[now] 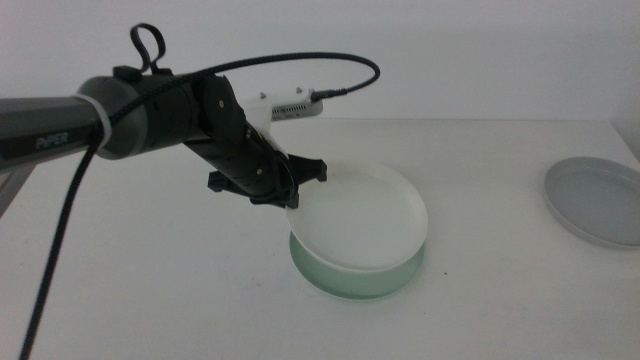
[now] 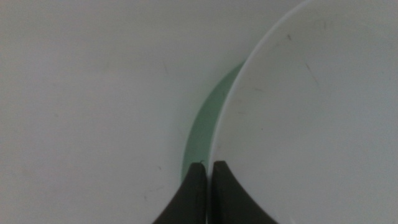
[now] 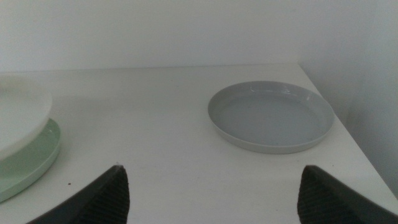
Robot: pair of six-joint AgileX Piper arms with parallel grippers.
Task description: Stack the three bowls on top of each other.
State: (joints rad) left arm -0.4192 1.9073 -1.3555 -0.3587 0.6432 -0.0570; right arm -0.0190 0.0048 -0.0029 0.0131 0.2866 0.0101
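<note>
Standing at the near edge of the white bench (image 1: pixel 150 290), I see the mint green bowl (image 1: pixel 340 278) first, flat on the surface a little toward me from the middle. Over it the cream-white bowl (image 1: pixel 358 222) hangs tilted, its far-right side still above the green one and its left rim lifted by the left gripper (image 1: pixel 288 186), whose jaws are pinched together on that rim; the wrist view shows them closed on the edge with a green crescent just beside. I would say this bowl is nearly placed but not yet let go or settled level. Farther back and well off to the right, the light grey bowl (image 1: pixel 597 198) lies alone near the bench's edge, untouched. The right gripper (image 3: pixel 214 186) waits facing it, jaws wide apart and empty. So one stacking is almost finished; the grey bowl is what remains.
</note>
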